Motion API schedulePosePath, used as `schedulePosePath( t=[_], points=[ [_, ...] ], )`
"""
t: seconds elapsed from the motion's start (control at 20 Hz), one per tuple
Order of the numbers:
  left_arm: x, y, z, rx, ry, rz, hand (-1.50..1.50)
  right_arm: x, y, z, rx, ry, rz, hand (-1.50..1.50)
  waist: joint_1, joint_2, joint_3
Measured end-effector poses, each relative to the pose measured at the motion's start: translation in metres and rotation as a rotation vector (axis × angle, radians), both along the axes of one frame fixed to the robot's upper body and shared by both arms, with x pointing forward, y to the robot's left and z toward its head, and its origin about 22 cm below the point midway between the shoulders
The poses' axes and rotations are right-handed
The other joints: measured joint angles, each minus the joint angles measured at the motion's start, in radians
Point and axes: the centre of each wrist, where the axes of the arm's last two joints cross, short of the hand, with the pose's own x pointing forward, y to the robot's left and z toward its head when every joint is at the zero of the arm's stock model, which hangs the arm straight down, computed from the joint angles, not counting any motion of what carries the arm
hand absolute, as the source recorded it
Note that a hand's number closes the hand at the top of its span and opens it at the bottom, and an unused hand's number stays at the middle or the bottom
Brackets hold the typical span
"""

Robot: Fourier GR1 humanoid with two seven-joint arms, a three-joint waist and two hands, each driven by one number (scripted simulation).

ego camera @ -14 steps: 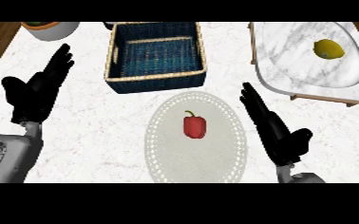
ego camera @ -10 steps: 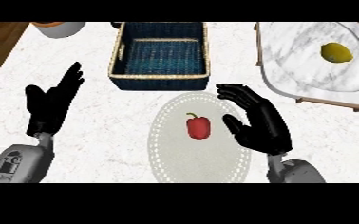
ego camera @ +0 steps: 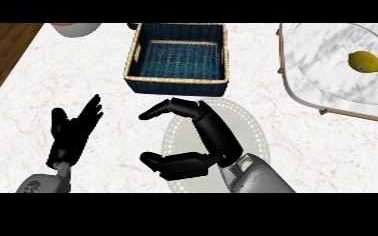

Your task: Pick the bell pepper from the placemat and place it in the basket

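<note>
The bell pepper does not show; my right hand lies over the middle of the pale oval placemat, where it was, and hides it. That hand is bent into a wide C, fingers toward the basket and thumb toward me, with bare mat showing in the gap. The dark blue woven basket stands just beyond the mat, nothing inside it. My left hand rests open at the lower left, fingers up, apart from everything.
A marble tray with a wooden rim sits at the right and carries a lemon. A pale bowl shows at the top left. A brown wooden floor shows past the counter's edge at the top left.
My right hand has swung left from beside the pepper to over it, covering it, and its fingers have curved. The left hand has shifted slightly right and lower.
</note>
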Motion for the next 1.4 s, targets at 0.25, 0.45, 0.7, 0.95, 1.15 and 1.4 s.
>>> schedulePosePath(
  t=[0.25,0.45,0.7,0.95,1.15,1.4],
  points=[
    [-0.012,0.005,-0.005,-0.004,0.007,0.026,0.00,0.006,0.013,0.003,-0.254,-0.094,-0.155,-1.50,-0.031,-0.015,-0.001],
    [-0.021,0.014,-0.008,0.004,0.015,0.055,0.00,0.027,-0.008,0.027,-0.497,-0.181,-0.306,-1.50,-0.060,-0.027,-0.001],
    [-0.029,0.016,-0.008,0.007,0.018,0.075,0.00,0.032,-0.023,0.082,-0.747,-0.245,-0.381,-1.50,-0.080,-0.032,0.000],
    [-0.033,0.021,-0.008,0.004,0.018,0.087,0.00,0.023,-0.037,0.138,-0.956,-0.230,-0.360,-1.50,-0.087,-0.029,0.000],
    [-0.036,0.019,-0.007,-0.001,0.009,0.086,0.00,0.018,-0.049,0.166,-1.128,-0.162,-0.292,-1.50,-0.084,-0.025,0.001],
    [-0.037,0.015,-0.008,-0.003,0.007,0.086,0.00,0.008,-0.065,0.194,-1.211,-0.128,-0.218,-1.50,-0.083,-0.019,0.003]
  ],
)
